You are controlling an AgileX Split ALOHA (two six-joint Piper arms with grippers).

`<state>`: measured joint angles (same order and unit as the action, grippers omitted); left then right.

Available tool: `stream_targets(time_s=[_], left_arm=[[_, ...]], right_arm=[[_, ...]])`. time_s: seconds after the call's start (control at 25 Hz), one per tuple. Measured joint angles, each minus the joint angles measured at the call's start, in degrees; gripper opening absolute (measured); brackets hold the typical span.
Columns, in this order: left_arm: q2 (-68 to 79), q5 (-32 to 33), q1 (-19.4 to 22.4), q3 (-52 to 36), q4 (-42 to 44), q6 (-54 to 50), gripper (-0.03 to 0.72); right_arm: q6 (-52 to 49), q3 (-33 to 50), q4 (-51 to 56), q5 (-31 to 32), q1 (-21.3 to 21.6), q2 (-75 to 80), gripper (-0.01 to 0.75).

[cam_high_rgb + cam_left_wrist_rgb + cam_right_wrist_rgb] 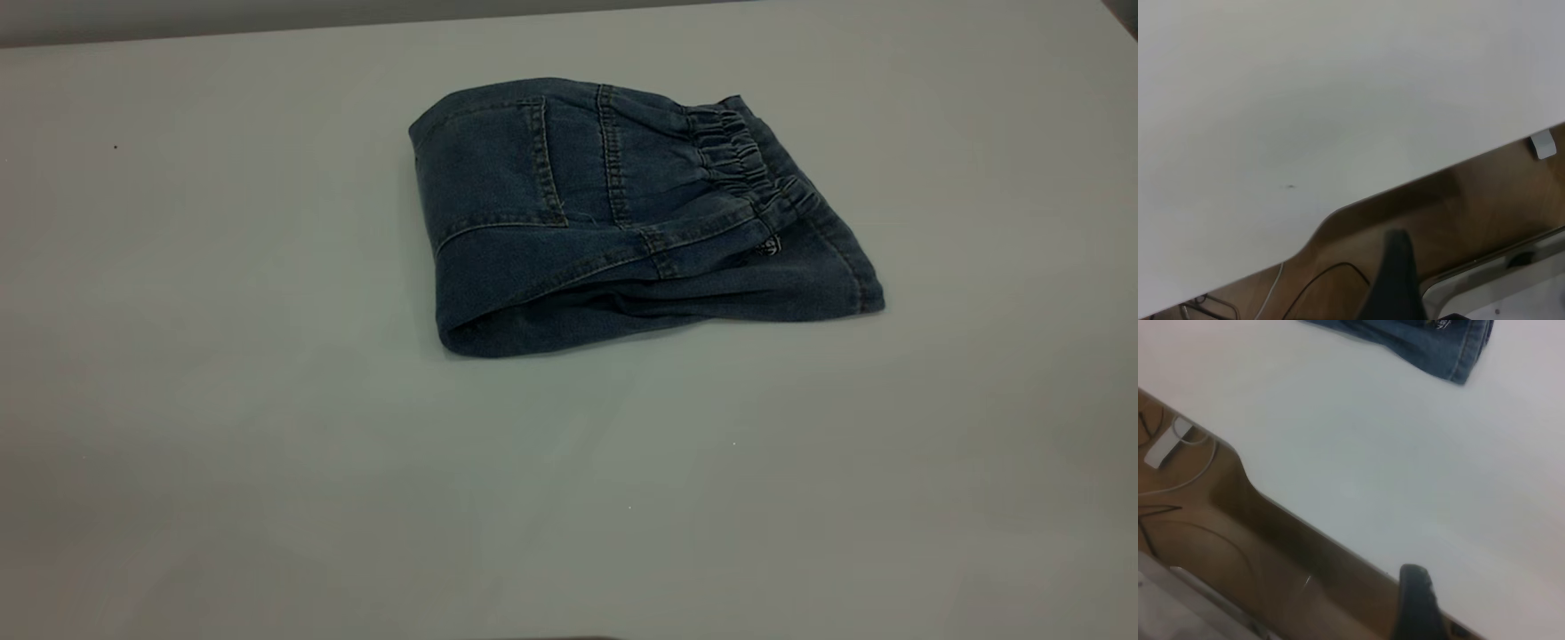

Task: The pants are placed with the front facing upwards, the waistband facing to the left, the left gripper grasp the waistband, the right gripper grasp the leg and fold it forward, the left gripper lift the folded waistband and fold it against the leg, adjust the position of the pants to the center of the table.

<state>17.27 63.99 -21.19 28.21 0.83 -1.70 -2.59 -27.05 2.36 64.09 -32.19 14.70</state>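
The pants (622,222) lie folded into a compact bundle on the table (222,400), a little toward the far side and near the middle between left and right. The elastic waistband (742,156) sits on top at the right end, the rounded fold at the left. My left gripper (1395,280) hangs over the table edge, away from the cloth. My right gripper (1418,603) is at the table edge too, well apart from the pants corner. For both, I cannot tell how wide they stand.

Both arms pulled back at the near edge, left claw (1395,280) and right claw (1418,603) idle.
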Motion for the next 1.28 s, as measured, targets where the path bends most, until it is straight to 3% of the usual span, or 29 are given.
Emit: stream_targets(time_s=[0.52, 0.68, 0.8, 0.92, 1.08, 1.28], left_arm=[[0.00, 0.00, 0.00, 0.00, 0.00, -0.07, 0.570], [0.00, -0.14, 4.44, 0.00, -0.23, -0.01, 0.570], [0.00, -0.14, 11.30, 0.00, -0.23, 0.03, 0.570], [0.00, -0.14, 17.82, 0.00, -0.23, 0.03, 0.570], [0.00, -0.14, 22.51, 0.00, -0.23, 0.03, 0.570], [-0.07, -0.14, 22.98, 0.00, -0.23, 0.03, 0.570]], right_arm=[[0.00, 0.01, 0.04, 0.00, 0.99, 0.00, 0.416], [0.00, 0.01, 0.42, 0.00, 10.69, 0.00, 0.416], [0.00, 0.01, 0.37, 0.00, 19.03, -0.87, 0.416], [0.00, 0.01, 0.37, 0.00, 24.67, -4.28, 0.416], [0.00, 0.01, 0.37, 0.32, 27.82, -11.62, 0.416], [0.00, 0.01, 0.42, 0.85, 28.07, -15.06, 0.416]])
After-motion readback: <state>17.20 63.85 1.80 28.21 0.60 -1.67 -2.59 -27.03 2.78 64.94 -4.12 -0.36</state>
